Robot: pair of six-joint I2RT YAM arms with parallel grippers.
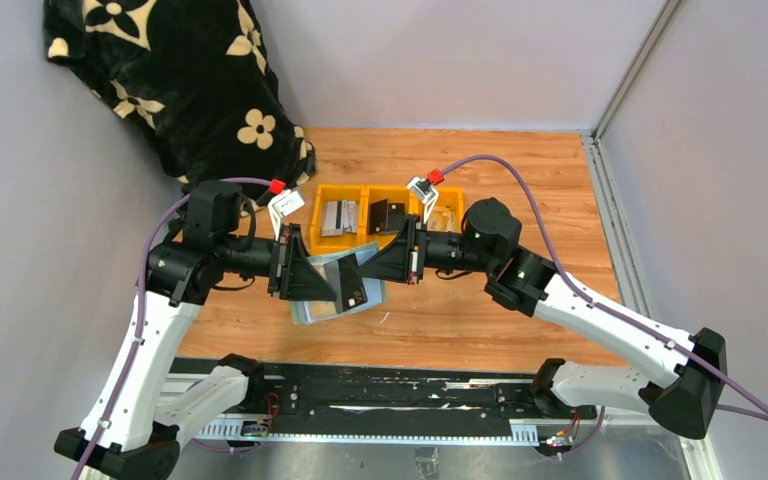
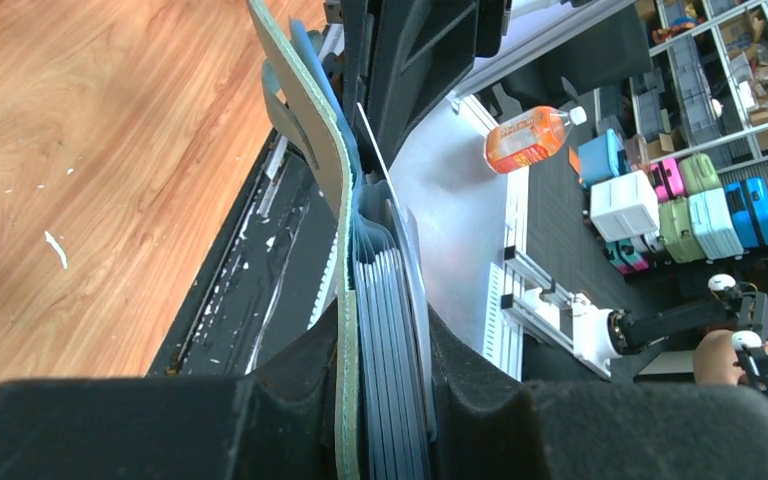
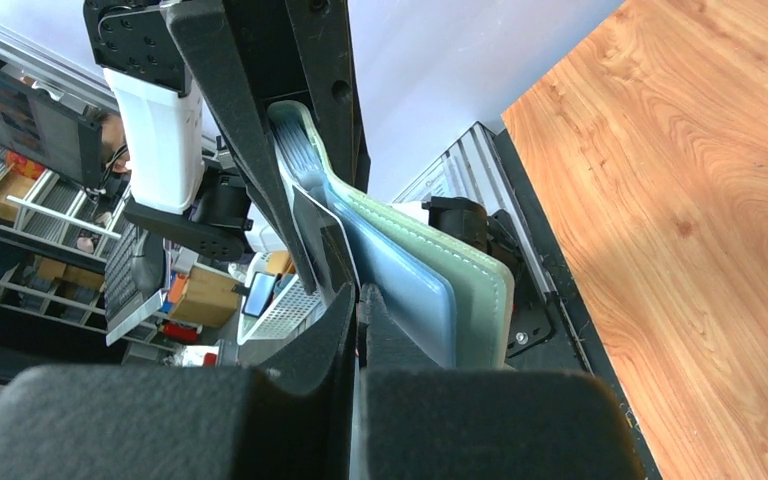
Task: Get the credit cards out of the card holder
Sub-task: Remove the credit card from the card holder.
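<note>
The holder [image 1: 325,305] is hanging in the air well above the tabletop [image 1: 520,180], between the two arms and in front of the bins [image 1: 360,190]. The left pincer [image 1: 335,280] is clamping it, its jaws pressed narrow on the cover and the stack inside. The right pincer [image 1: 365,268] is meeting it from the other side, squeezed almost flat on one thin card [image 3: 325,235].

The top view is showing a pale blue-grey patch, a black card and dark pincer bodies. The left wrist view is showing the grey-green cover of the holder [image 2: 320,150] edge-on, with several blue-grey card edges packed between the left pincer's [image 2: 385,400] fingers. They are too close to count. One card [image 2: 380,155] is rising toward the right pincer [image 2: 410,60].

The right wrist view is showing the holder's [image 3: 460,280] stitched edge and a blue inner pocket, just above the right pincer [image 3: 358,330].

Three yellow bins are sitting in a row. One black flowered blanket [image 1: 180,90] is lying in the far left corner. An orange bottle [image 2: 525,140] is lying beyond, its label unreadable.
</note>
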